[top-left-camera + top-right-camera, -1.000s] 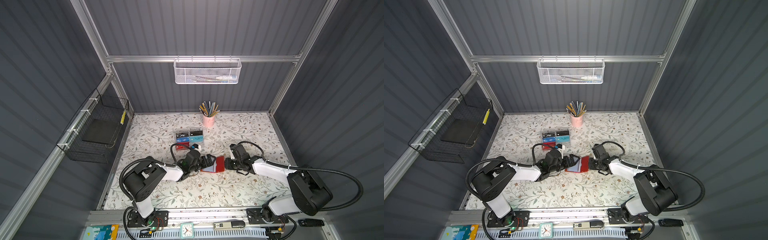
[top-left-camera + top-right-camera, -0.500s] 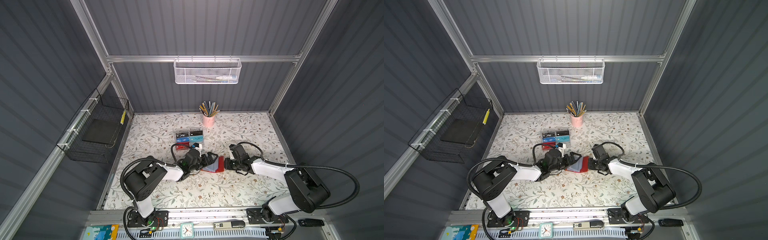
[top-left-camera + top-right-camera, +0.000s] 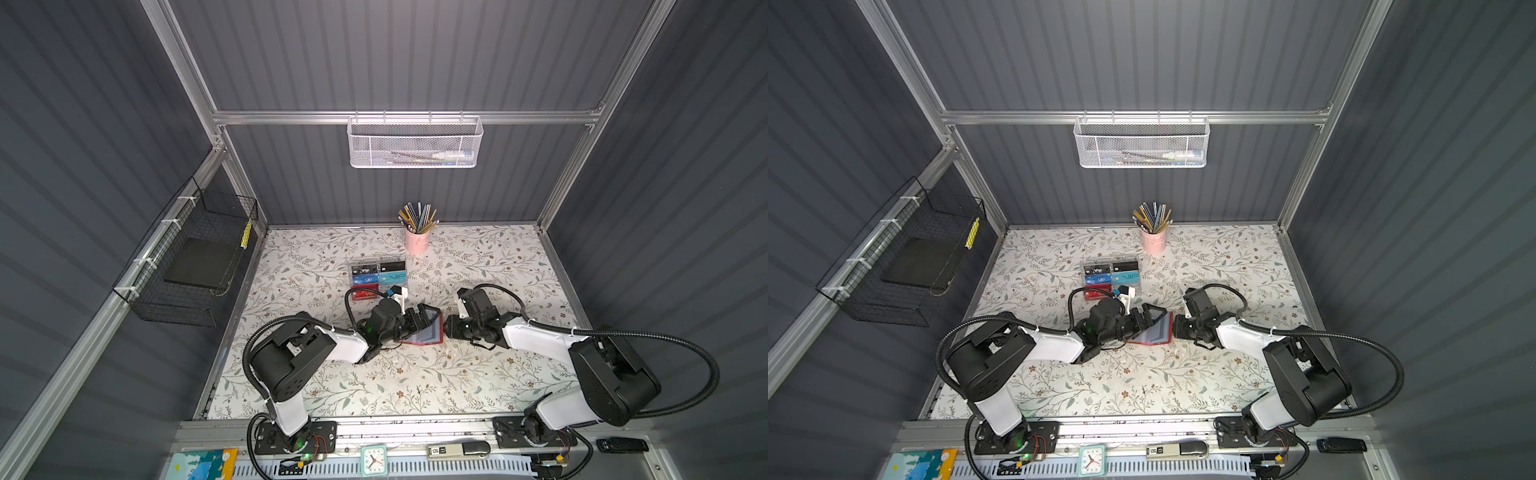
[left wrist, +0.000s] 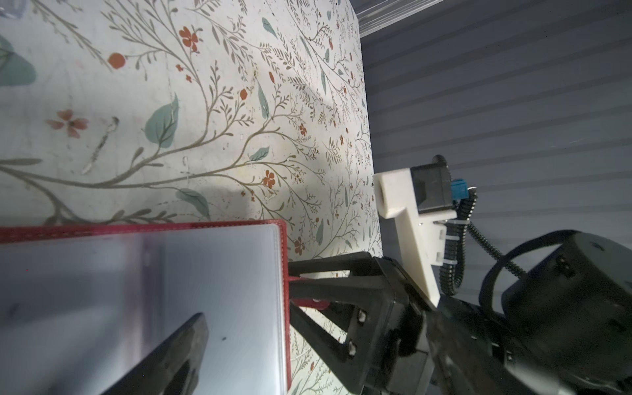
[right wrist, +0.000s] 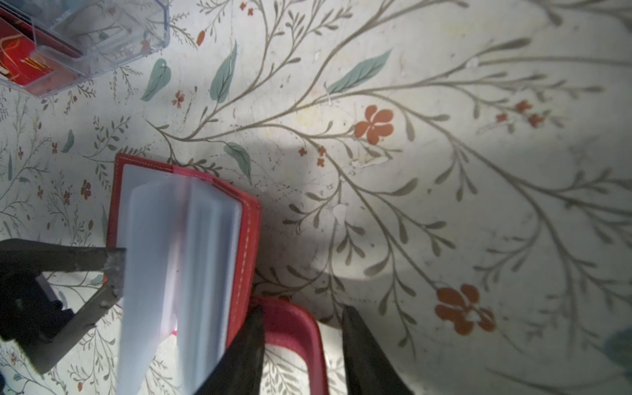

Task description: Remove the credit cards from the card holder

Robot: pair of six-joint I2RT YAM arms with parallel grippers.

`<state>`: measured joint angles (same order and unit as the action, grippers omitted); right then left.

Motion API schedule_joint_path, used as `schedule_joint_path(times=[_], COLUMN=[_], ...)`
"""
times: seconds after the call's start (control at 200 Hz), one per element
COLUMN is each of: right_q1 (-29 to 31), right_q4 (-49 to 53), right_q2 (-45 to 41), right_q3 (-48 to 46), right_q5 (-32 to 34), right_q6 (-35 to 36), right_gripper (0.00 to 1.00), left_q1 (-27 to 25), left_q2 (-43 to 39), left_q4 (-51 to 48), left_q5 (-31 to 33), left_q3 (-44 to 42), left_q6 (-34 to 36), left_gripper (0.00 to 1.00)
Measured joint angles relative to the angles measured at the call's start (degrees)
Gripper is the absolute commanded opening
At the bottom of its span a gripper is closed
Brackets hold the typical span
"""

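The card holder [image 3: 426, 334] [image 3: 1156, 334], a small red booklet, lies open on the floral table between my two grippers. Its blue-grey sleeves [image 5: 154, 256] fan upward, and I see no credit cards in the sleeves that face the cameras. My left gripper [image 3: 419, 318] [image 3: 1148, 316] is wide open at the holder's left side. One of its fingers [image 4: 186, 345] hovers over the top sleeve, and another finger [image 5: 113, 270] touches a sleeve's edge. My right gripper [image 5: 302, 309] [image 3: 446, 328] is open and straddles the red snap tab [image 5: 294, 328]. One jaw is against the tab, the other stands off it.
A clear compartmented box [image 3: 378, 276] [image 5: 102, 41] with several cards, some lettered VIP, stands just behind the left gripper. A pink pencil cup [image 3: 417, 241] is at the back. A wire basket [image 3: 195, 266] hangs on the left wall and a white mesh basket [image 3: 413, 143] on the back wall.
The holder has spread further open, showing more of its sleeves. The left fingers have shifted over the pages. The right jaws have widened a little round the tab.
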<state>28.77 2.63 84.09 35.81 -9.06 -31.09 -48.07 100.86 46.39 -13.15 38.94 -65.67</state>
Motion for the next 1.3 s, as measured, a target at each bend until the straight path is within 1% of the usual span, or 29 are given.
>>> schedule_joint_path(times=[0.06,0.145,0.24,0.395,0.515,0.825,1.011,1.121,1.301], right_q1=[-0.26,-0.57,-0.79,-0.98,-1.01,-0.52,3.04,5.16,6.58], right_q4=[0.2,0.96,1.79,2.14,1.7,-1.29,-2.75,-4.35,-6.97], right_q2=[-1.03,-3.04,-5.66,-10.19,-11.04,-10.97,-9.73,-8.13,-4.92], right_q3=[-0.48,-0.72,-0.79,-1.81,-2.54,-3.56,-2.32,-1.55,-1.27], right_q5=[0.02,0.13,0.48,0.35,-0.24,-3.69,-4.52,-4.81,-5.49], right_q6=[0.07,-0.15,-0.04,-0.02,-1.01,-3.54,-5.35,-6.49,-8.0], right_gripper=[0.5,0.59,0.65,0.84,0.99,0.99,0.99,0.99,0.99], left_q1=[0.0,0.0,0.0,0.13,1.22,6.95,7.58,7.76,8.2], left_q2=[0.04,0.37,0.96,1.01,-0.04,-7.8,-7.67,-6.49,-4.98], left_q4=[0.02,0.24,0.48,1.4,1.31,0.81,0.5,2.14,4.94], left_q5=[0.0,0.0,0.04,0.11,0.22,0.24,0.22,0.13,-0.07], left_q3=[0.0,0.0,-0.07,-1.14,-3.15,-9.25,-10.78,-11.85,-13.6], left_q6=[-0.2,-0.61,-0.9,-1.03,-1.01,-0.74,-0.57,-0.68,-1.11], left_gripper=[1.0,1.0,1.0,1.0,1.0,1.0,1.0,1.0,1.0])
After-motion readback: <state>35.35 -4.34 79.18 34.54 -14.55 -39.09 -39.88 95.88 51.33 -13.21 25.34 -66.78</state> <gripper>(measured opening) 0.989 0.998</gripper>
